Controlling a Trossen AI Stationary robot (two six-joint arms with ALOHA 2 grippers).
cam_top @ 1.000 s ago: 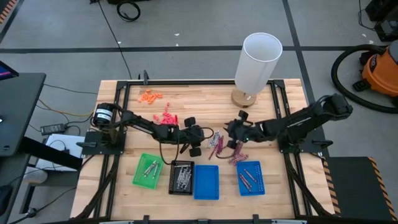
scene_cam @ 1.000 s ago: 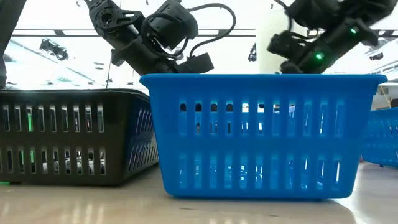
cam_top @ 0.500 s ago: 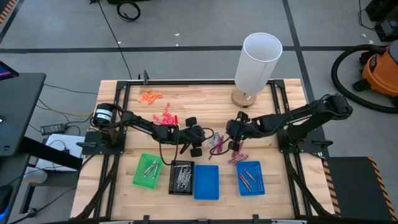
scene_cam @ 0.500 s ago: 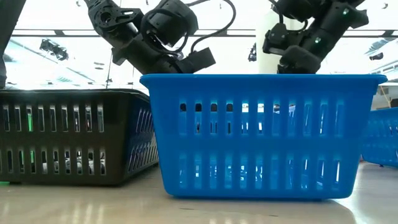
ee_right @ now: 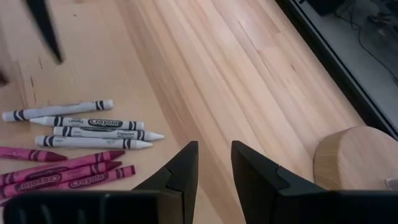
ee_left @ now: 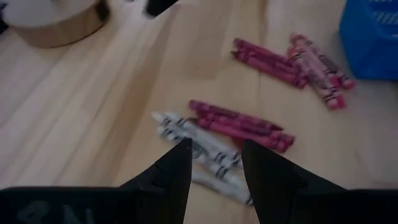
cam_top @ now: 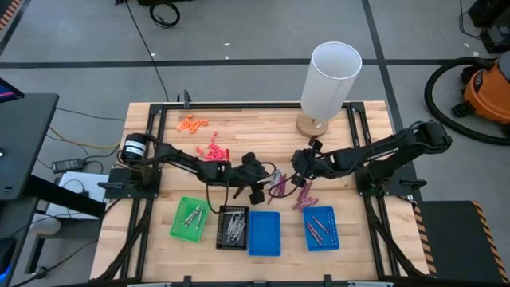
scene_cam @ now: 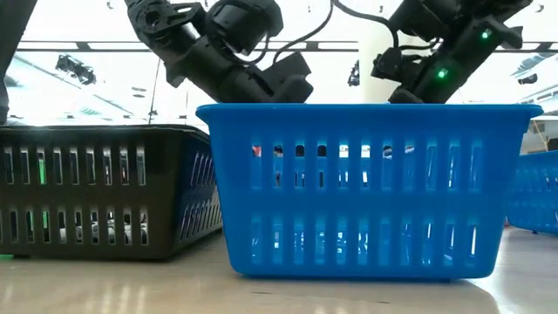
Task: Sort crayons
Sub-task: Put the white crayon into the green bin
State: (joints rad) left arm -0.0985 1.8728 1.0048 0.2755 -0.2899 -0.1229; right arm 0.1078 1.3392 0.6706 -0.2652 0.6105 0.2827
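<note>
Hovering with parted fingers over the crayons (ee_left: 219, 134) lying mid-counter (cam_top: 239, 127), the left hand (ee_left: 214, 163) should drop squarely astride one grey stick before clenching, while the right hand (ee_right: 214, 163), also unclenched and empty, waits nearby.

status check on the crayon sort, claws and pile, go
Left claw open, empty, over the silver crayons. Right claw open, empty, beside the same pile. Maroon crayons loose on the table. Nothing in the way.
</note>
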